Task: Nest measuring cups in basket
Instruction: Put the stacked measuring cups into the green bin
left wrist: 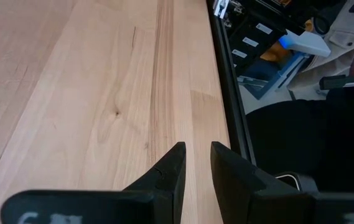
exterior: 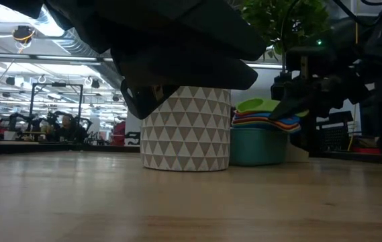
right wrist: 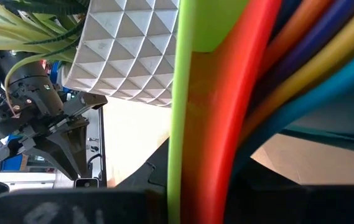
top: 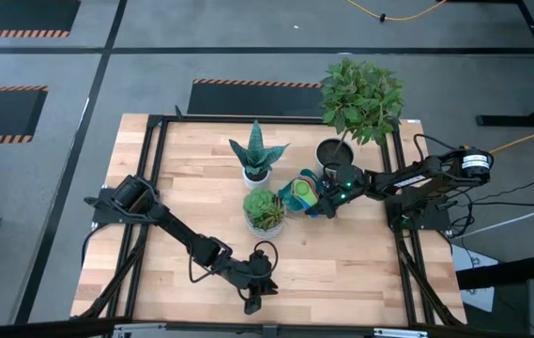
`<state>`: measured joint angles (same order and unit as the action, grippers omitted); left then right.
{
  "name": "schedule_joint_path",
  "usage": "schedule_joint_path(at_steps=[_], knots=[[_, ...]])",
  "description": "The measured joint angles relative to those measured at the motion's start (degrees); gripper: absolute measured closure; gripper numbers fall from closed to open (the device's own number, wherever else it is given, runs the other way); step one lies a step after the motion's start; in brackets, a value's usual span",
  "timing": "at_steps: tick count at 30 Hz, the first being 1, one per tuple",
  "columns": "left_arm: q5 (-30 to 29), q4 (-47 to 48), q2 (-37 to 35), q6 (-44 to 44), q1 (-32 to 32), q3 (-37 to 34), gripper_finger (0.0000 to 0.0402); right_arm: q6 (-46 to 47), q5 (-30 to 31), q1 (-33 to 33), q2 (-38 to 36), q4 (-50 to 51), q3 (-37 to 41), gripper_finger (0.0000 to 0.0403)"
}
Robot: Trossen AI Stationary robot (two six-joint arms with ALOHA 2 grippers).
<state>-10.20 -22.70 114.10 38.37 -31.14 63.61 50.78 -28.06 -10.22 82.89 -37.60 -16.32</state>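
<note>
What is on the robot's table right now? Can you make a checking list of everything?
Surface: wooden table, bare planks near the left arm.
Job's things: measuring cups stacked in the teal basket, green one on top; handles stick out toward the right gripper.
Clutter: leafy plant in a white pot, spiky plant in a white pot, succulent in the triangle-patterned pot.
Grippers: right gripper at the basket, around the cup handles; left gripper near the table's front edge, holding nothing, fingers slightly apart.
Cables: black cables by the right arm's base; yellow cable on the floor.
Surroundings: grey floor with striped tape.
</note>
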Motion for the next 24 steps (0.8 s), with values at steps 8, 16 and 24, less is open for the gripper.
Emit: schedule_joint_path(at_steps=[8, 16, 24], knots=[[-0.01, 0.0, 0.0, 0.0, 0.0, 0.0, 0.0333, 0.14, -2.8, -0.02, 0.0, -1.85, 0.0, 0.0323], [-0.02, -0.01, 0.0, 0.0, 0.0, 0.0, 0.0333, 0.63, -4.97, -0.28, -0.04, -3.42, -0.02, 0.0306], [-0.02, -0.02, 0.0, 0.02, 0.0, 0.0, 0.0333, -0.15, -5.09, -0.28, -0.04, -3.41, -0.04, 0.0269]])
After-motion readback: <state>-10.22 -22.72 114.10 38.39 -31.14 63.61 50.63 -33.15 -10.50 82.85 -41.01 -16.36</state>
